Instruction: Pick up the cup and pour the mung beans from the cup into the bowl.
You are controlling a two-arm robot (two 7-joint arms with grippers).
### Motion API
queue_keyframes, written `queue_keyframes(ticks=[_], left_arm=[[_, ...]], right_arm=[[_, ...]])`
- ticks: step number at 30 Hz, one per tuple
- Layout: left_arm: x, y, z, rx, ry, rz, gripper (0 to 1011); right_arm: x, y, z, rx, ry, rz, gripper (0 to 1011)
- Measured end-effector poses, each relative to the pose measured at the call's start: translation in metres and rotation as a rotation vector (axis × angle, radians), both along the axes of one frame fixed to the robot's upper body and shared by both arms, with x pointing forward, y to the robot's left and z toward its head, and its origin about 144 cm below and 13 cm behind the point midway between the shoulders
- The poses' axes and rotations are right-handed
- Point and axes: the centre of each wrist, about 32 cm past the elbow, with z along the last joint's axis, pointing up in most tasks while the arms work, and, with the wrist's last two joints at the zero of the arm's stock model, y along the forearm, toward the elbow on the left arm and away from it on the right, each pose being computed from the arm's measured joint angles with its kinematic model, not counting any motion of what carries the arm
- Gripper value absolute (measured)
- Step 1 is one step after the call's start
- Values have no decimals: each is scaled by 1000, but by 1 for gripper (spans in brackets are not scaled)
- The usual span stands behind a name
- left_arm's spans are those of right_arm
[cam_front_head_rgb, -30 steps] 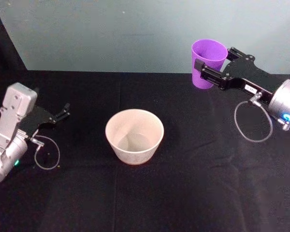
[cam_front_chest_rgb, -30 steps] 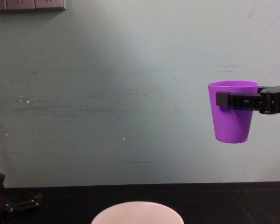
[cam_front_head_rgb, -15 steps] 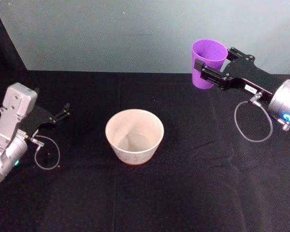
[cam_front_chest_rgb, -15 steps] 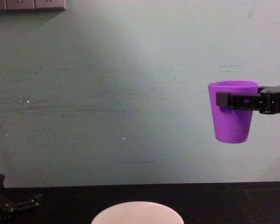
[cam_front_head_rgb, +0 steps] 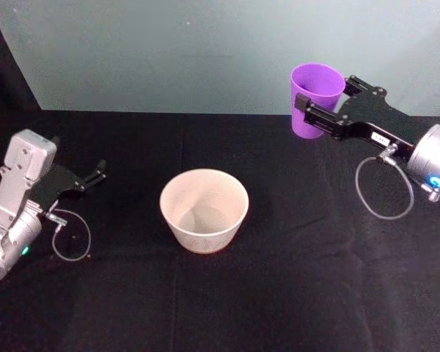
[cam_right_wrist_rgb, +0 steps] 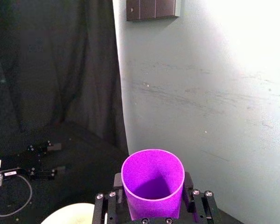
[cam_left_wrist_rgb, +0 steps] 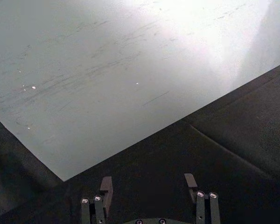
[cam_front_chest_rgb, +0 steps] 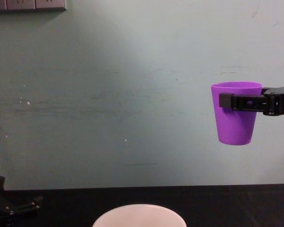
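Left gripper, mid-left of head frame: fingers spread apart, nothing between them. Bowl at centre, standing on the black table. Upper right: right gripper, fingers clamped on both sides of the cup just below its rim. Cup upright, lifted clear of the table.

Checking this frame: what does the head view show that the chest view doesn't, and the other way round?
The head view adds the full outline and inside of the bowl, the black table around it, the right arm's cable loop, and the open mouth of the cup from above. The chest view adds the cup's side profile, upright and well above the table, plus a socket plate on the wall. Both show the right gripper shut on the cup, the left gripper parked open at the table's left, and the bowl's rim.
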Motion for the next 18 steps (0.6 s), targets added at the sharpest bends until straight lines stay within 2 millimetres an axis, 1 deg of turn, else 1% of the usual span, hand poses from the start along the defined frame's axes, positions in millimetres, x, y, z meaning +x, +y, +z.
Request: queue_keyframes(ticks=[18], left_arm=[[0, 0, 0, 0, 0, 0, 1000]], right_arm=[[0, 0, 0, 0, 0, 0, 736]])
